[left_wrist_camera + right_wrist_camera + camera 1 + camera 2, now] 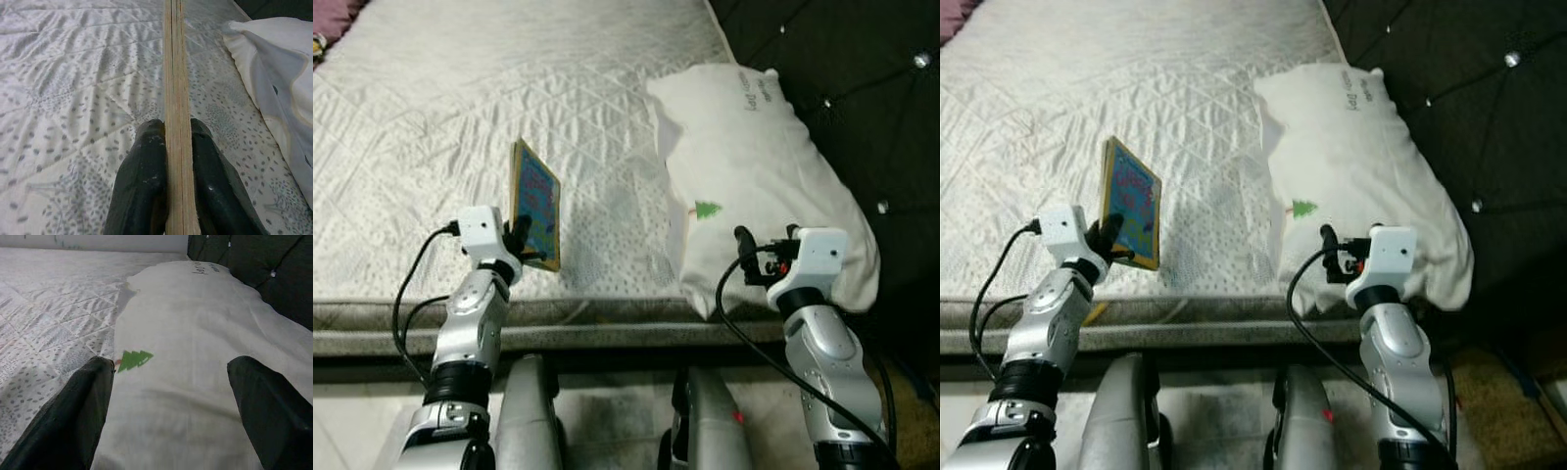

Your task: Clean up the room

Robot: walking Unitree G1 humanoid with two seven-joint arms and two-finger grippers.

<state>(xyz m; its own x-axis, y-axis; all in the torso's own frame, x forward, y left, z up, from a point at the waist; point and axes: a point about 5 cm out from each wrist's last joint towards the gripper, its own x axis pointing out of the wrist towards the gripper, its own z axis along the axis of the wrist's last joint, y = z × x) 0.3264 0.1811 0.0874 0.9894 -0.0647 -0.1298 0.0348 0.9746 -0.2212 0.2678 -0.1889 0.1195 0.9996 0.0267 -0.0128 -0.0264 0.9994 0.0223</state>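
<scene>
A thin picture book [534, 202] with a colourful cover and yellow edge stands on edge above the near part of the white quilted bed [460, 127]. My left gripper [521, 245] is shut on its lower edge; in the left wrist view the book's edge [174, 98] runs between the two black fingers [142, 186]. A white pillow [754, 176] with a small green tree print [707, 210] lies on the bed's right side. My right gripper [168, 401] stands open just over the pillow's near end, fingers [73, 411] wide apart.
A dark tufted headboard [862, 88] runs along the right. The bed's grey front edge [607, 323] lies just before my arms. A bit of purple fabric [328, 24] shows at the far left corner. Pale floor [352, 411] lies below the bed.
</scene>
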